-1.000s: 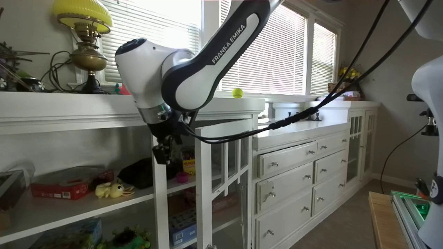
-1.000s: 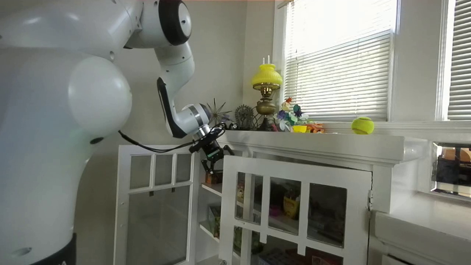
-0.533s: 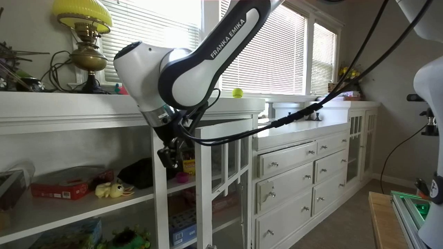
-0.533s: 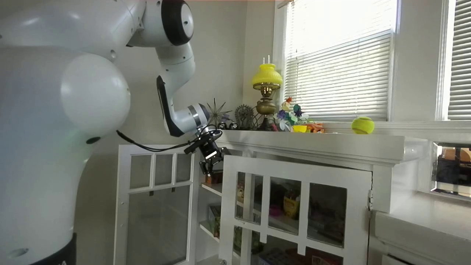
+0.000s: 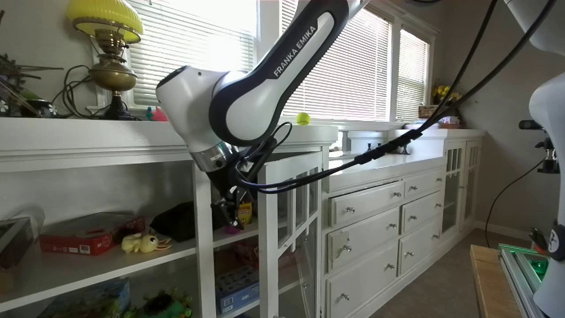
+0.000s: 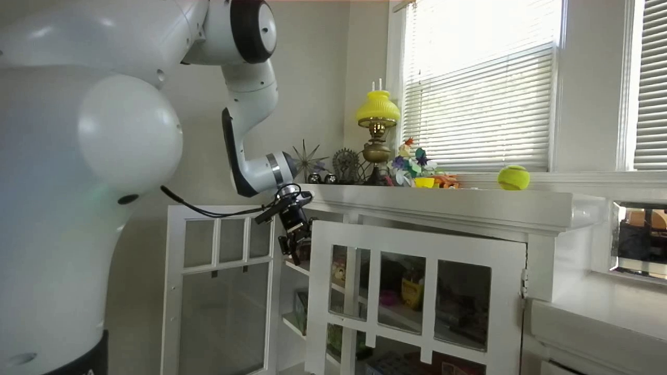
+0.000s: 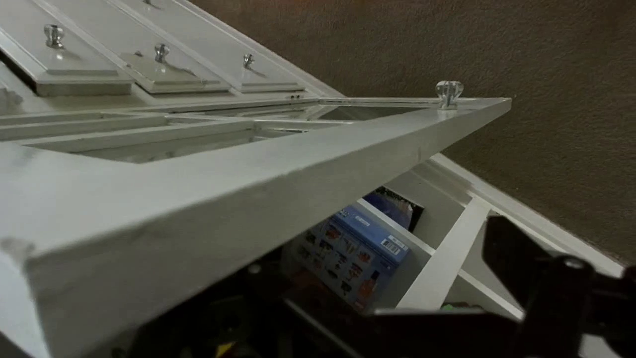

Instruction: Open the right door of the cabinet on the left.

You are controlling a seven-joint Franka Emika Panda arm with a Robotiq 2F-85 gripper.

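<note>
We have the right door (image 6: 430,297) partly open, a wider swing likely remaining; beside its free edge, our gripper (image 6: 300,241) stands spread.

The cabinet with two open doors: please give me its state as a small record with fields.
right door: partly open
left door: swung open
hand: beside the right door's free edge; contact unclear
glass knob: on the right door, not held
shelf: red box, yellow toy
cabinet top: yellow-shaded lamp
</note>
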